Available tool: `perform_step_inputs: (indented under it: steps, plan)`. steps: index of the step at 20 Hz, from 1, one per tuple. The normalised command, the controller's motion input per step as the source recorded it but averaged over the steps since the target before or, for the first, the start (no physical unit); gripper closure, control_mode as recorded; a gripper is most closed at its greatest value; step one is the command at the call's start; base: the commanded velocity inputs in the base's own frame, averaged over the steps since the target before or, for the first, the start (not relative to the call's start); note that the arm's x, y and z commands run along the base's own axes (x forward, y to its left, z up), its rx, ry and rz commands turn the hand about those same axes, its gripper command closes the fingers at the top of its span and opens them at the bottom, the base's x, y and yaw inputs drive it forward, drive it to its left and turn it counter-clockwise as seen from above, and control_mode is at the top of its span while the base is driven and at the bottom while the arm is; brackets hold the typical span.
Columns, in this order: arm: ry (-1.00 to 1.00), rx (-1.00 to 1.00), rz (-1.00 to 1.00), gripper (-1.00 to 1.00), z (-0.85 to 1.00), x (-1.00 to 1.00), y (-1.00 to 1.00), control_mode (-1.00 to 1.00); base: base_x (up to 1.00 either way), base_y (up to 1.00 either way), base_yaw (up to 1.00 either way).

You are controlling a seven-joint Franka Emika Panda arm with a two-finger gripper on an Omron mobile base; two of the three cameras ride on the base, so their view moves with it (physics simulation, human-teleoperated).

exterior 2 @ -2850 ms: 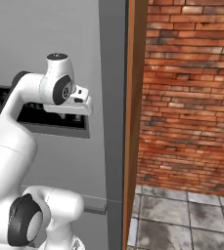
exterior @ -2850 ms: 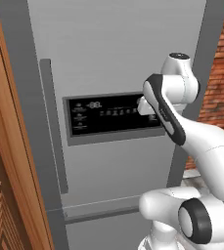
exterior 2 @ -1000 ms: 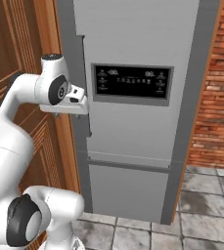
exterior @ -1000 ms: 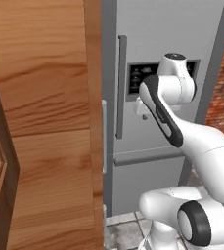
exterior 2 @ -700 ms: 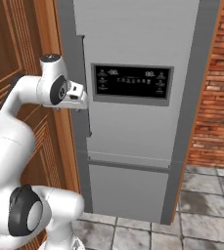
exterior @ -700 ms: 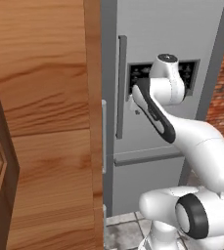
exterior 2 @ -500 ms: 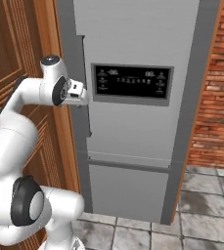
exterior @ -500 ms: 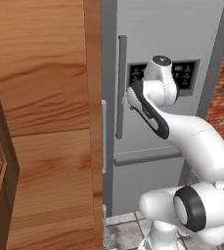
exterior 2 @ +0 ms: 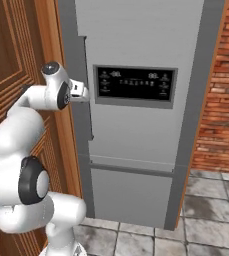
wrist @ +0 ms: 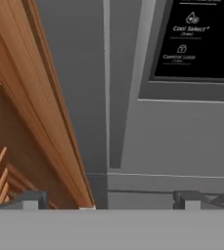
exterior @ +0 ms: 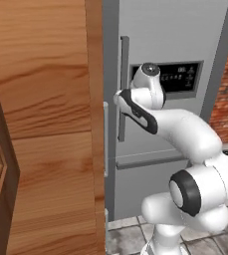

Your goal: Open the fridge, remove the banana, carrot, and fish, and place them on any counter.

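The tall grey fridge (exterior: 170, 40) (exterior 2: 136, 125) stands shut, its black control panel (exterior 2: 136, 84) (wrist: 201, 39) at chest height. Its long vertical handle (exterior: 123, 89) (exterior 2: 89, 115) (wrist: 114, 97) runs down the door's left edge. My gripper (exterior: 118, 97) (exterior 2: 85, 93) (wrist: 108, 200) is open right at the handle, at panel height. In the hand view the fingertips (wrist: 29, 200) sit wide apart with the handle straight ahead between them, not touching it. Banana, carrot and fish are hidden behind the closed door. Only a corner of the counter is in view.
A tall wooden cabinet (exterior: 41, 124) (exterior 2: 16, 60) stands flush against the fridge's left side, its edge (wrist: 50, 107) close beside the handle. A red brick wall (exterior 2: 226, 100) rises to the right. Grey floor tiles (exterior 2: 211, 205) lie below.
The whole picture shifted earlier as the base drove, bringing the fridge's left edge and cabinet into view. Over the last second my hand swung left from the control panel to the handle.
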Motion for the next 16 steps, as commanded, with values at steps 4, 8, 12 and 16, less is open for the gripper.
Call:
perform_step_inputs:
  steps: [4,8,12,16]
  plan:
    - [0.00,0.00,-0.07,-1.00,0.00,0.63,0.00,-1.00,0.00,0.00,0.00]
    - [0.00,0.00,-0.04,-1.00,0.00,0.83,0.02,-1.00,0.00,0.00,0.00]
    - [0.00,0.00,-0.03,-1.00,0.00,0.77,0.00,-1.00,0.00,0.00,0.00]
    - [-0.04,0.00,-0.02,-1.00,-0.01,0.55,0.00,-1.00,0.00,0.00,0.00]
